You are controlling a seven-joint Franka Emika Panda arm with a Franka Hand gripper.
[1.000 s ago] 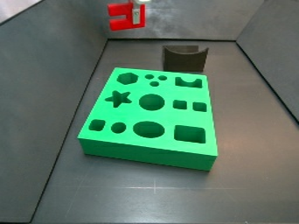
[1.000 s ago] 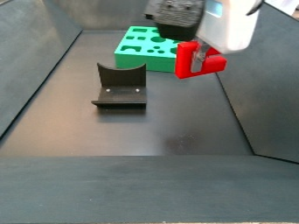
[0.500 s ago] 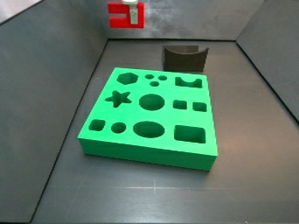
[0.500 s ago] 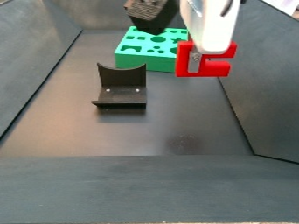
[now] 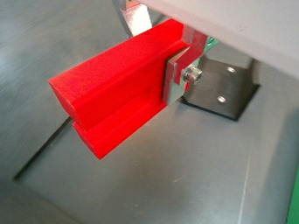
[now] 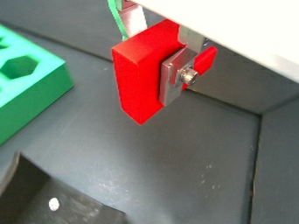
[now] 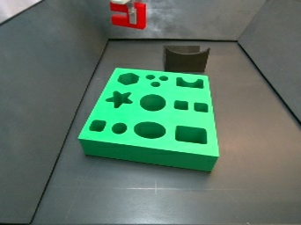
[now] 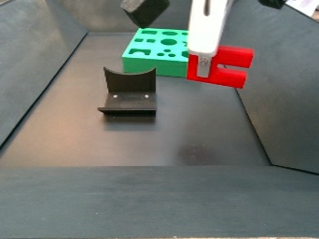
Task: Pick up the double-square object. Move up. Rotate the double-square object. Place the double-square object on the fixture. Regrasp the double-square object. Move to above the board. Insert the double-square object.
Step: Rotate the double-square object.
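The double-square object [image 8: 221, 66] is a bright red block held in the air, well above the floor, with my gripper [image 8: 200, 63] shut on it. In both wrist views a silver finger [image 5: 177, 72] [image 6: 174, 75] presses flat on the red block [image 5: 114, 90] [image 6: 139, 74]. A side view shows the block [image 7: 127, 14] high near the back wall, beyond the fixture [image 7: 185, 57]. The dark fixture [image 8: 127, 91] stands on the floor, off to one side below the block. The green board [image 7: 150, 114] with its dark cut-outs lies flat on the floor.
Grey walls enclose the dark floor on all sides [image 7: 70, 79]. In the wrist views the fixture [image 5: 225, 84] and a corner of the board [image 6: 24, 74] lie below the gripper. In one side view the board's far end [image 8: 159, 47] sits in front of the fixture.
The wrist has turned, rotating the red block in the air; its notched side now points sideways. Its height and place have barely changed.
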